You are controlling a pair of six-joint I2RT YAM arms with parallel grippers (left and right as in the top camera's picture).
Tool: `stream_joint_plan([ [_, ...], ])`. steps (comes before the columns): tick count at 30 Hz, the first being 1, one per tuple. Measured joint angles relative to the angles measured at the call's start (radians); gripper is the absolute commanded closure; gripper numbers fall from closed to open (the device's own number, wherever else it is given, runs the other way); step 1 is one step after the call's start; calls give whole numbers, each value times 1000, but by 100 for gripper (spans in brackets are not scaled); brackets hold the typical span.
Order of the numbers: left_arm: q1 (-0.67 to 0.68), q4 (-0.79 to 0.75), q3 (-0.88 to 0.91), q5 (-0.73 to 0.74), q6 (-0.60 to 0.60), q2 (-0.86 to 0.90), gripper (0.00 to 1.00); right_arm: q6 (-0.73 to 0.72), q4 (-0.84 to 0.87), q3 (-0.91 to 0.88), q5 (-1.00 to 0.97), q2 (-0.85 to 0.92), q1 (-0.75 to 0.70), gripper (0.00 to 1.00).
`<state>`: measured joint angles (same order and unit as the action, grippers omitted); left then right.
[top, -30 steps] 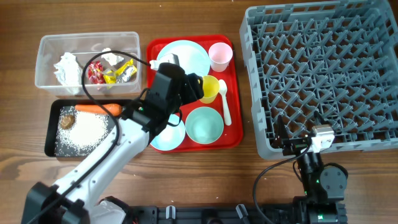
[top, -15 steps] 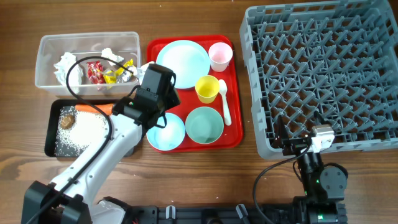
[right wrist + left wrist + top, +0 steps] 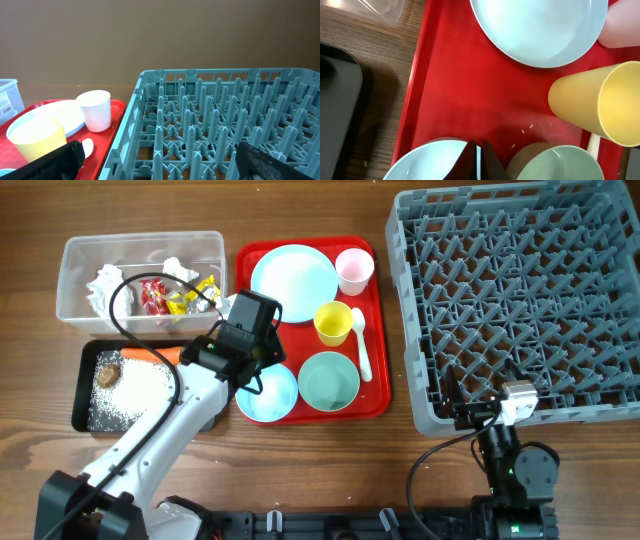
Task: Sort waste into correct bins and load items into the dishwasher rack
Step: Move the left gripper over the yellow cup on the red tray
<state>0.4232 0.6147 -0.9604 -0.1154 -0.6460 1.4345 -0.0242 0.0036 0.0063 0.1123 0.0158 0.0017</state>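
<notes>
My left gripper (image 3: 476, 159) is shut with nothing in it, its tips over the far rim of the near-left pale blue bowl (image 3: 430, 162) (image 3: 270, 395). On the red tray (image 3: 378, 406) also lie a second bowl (image 3: 329, 380), a plate (image 3: 294, 277), a yellow cup (image 3: 333, 323), a pink cup (image 3: 354, 270) and a white spoon (image 3: 362, 348). The clear tub (image 3: 72, 308) holds tissues (image 3: 105, 286) and wrappers (image 3: 182, 296). Carrot (image 3: 140, 354), rice (image 3: 135, 386) and a brown lump (image 3: 108, 371) lie in the black tray (image 3: 82, 418). My right gripper (image 3: 160, 165) stands open at the grey rack (image 3: 520, 300).
The rack's near wall (image 3: 135, 125) stands beneath my right gripper, with the red tray's right edge (image 3: 107, 145) beside it. A black cable (image 3: 125, 285) from my left arm loops over the clear tub. Bare wooden table (image 3: 330, 470) lies along the front.
My left gripper has drawn back from over the yellow cup toward the near-left bowl and has closed. The right arm has not moved.
</notes>
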Motion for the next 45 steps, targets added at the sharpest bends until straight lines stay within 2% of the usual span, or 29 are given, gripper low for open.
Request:
stream_joint_plan([
  [1, 0, 0, 0, 0, 0, 0, 95, 0, 0, 0, 0, 0, 0, 0],
  [5, 0, 24, 0, 24, 10, 0, 95, 0, 0, 0, 0, 0, 0, 0],
  [9, 24, -83, 0, 93, 22, 0, 87, 0, 0, 0, 0, 0, 0, 0],
  [12, 48, -221, 0, 150, 22, 0, 80, 0, 0, 0, 0, 0, 0, 0],
  [16, 49, -315, -15, 182, 23, 17, 65, 0, 0, 0, 0, 0, 0, 0],
  [20, 49, -399, -45, 193, 23, 88, 62, 0, 0, 0, 0, 0, 0, 0],
  [25, 49, -467, -45, 208, 23, 193, 62, 0, 0, 0, 0, 0, 0, 0],
  [30, 49, -478, -45, 219, 23, 208, 63, 0, 0, 0, 0, 0, 0, 0],
  [45, 69, -426, -45, 219, 23, 251, 71, 0, 0, 0, 0, 0, 0, 0],
])
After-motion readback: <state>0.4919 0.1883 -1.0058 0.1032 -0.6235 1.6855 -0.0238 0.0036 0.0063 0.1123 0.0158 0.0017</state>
